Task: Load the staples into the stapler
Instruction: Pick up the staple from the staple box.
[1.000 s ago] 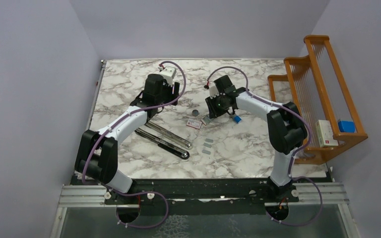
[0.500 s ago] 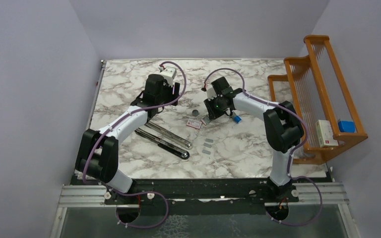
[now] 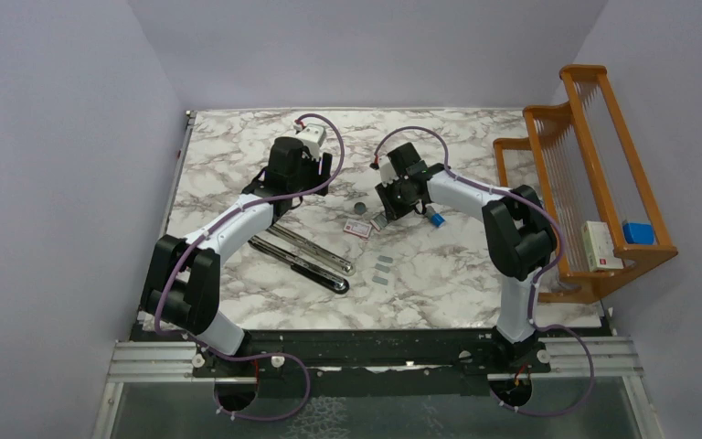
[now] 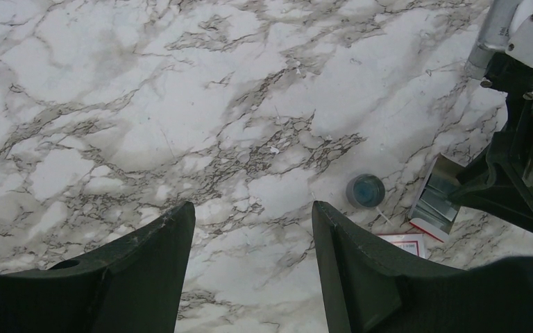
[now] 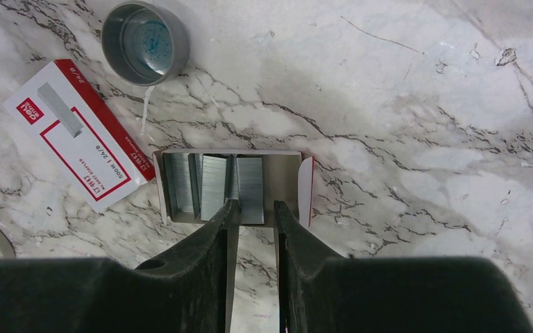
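Right pincer (image 5: 253,208) sat narrowed astride one strip of the staples (image 5: 212,182) in their open tray (image 5: 288,182), mid-table, just right of the red-and-white box (image 5: 76,135); couldn't tell if it actually gripped. Left pincer (image 4: 250,222) hung released over bare table (image 4: 146,104). Opened stapler (image 3: 306,254) lay near-left, loose strips (image 3: 384,268) right of it.

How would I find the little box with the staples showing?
On the marble table, follow the right arm to its jaws near the middle. At their tips lies an open tray of silvery staples; the white-and-red sleeve and round grey cap beside it show no real ones.
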Robot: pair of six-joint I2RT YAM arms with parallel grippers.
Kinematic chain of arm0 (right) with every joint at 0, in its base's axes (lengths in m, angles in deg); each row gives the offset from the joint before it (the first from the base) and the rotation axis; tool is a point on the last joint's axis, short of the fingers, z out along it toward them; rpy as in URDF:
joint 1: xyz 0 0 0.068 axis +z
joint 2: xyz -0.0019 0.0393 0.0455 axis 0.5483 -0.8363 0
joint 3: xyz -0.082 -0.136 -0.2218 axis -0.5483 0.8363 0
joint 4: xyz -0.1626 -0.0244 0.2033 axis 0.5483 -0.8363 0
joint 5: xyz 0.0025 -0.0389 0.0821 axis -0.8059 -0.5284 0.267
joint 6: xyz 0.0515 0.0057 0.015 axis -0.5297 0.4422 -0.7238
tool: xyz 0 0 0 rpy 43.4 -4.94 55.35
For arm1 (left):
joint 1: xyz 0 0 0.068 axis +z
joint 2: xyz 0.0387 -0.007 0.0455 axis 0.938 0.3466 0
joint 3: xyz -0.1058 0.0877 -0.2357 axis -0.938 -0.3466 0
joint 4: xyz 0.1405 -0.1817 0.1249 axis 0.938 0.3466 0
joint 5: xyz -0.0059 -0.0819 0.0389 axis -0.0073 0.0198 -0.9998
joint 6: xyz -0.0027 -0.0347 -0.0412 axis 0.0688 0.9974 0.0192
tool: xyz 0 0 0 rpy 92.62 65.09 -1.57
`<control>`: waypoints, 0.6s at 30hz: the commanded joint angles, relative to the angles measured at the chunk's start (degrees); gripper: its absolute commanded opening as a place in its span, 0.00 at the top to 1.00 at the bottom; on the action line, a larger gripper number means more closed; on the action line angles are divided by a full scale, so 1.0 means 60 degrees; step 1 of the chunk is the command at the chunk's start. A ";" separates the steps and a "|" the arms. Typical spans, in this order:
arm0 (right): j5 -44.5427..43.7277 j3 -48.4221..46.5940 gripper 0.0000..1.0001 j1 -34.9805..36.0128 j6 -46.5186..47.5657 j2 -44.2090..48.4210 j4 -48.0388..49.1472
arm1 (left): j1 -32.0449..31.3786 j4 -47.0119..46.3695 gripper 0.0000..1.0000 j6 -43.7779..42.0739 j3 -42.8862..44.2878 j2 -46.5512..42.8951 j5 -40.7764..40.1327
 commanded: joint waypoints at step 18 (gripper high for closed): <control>-0.0302 -0.0255 0.81 0.0182 0.0162 -0.0413 0.0058 | 0.0048 0.0020 0.34 0.0019 0.0390 0.0153 0.0112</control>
